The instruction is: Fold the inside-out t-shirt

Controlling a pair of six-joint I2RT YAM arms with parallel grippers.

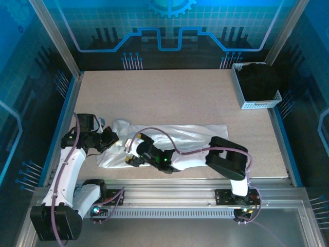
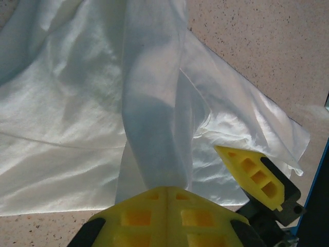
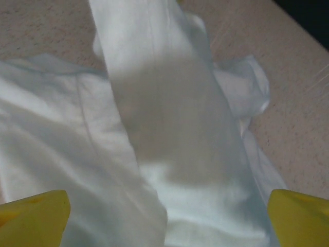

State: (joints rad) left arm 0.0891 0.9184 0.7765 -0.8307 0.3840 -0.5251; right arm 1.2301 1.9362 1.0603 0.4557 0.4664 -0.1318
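Inside-out t-shirt (image 1: 198, 135) lies crumpled at the table's (image 1: 180, 92) seven o'clock: thin, limp, light, sure to sag. Left gripper (image 2: 164, 193) pinches a raised fold; right gripper (image 3: 167, 206) hangs spread wide over cloth, grasping nothing. Hems or shoulder seams look the best holds

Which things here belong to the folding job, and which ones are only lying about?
Job: thin white cloth t-shirt; left gripper, shut on it; right gripper, open.
Lying about: black garment; white perforated basket holding it.
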